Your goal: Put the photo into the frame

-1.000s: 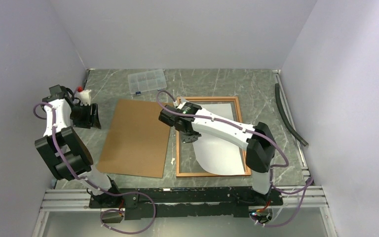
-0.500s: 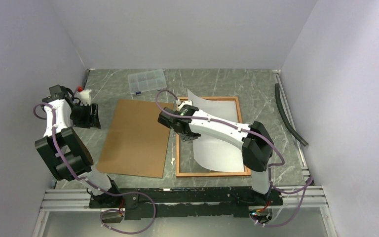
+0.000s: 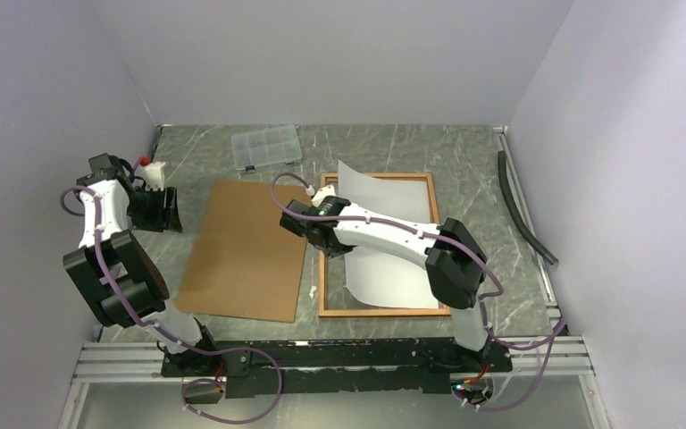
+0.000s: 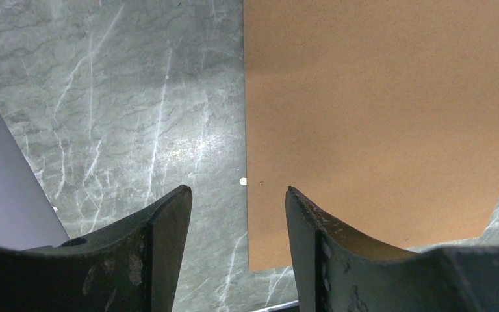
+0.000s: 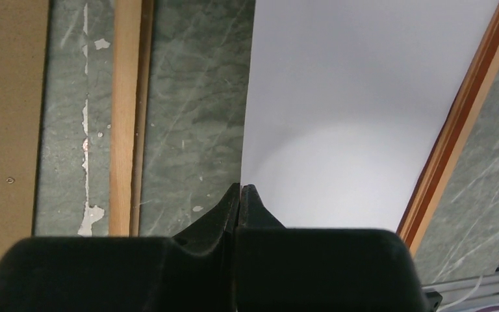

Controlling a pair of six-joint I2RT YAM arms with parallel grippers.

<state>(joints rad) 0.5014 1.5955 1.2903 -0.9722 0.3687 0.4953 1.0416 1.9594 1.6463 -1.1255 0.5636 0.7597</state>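
Where the photo (image 3: 384, 281) lies: white back up over the frame's pane, skewed, with its far left corner curled up and poking past the frame's far rail. I judge face-down is right, so the picture looks out through the pane.
Frame (image 3: 378, 312): flat on the table with its back open. A strip of bare pane shows between its left rail and the photo's left edge, so the sheet is not seated.
Right gripper (image 5: 240, 188): jaws pinched together on the photo's left edge, just inside the frame's left rail. I hold it there to slide and square the sheet.
Next move: I judge it needs a nudge toward the frame's near left corner, then the raised corner laid down. Thin paper could crease.
Backing board (image 3: 246, 250): flat, just left of the frame, at hand for closing up.
Left gripper (image 4: 237, 190): jaws partly apart and holding nothing. It hovers over the board's edge farthest from the frame, out of my way.
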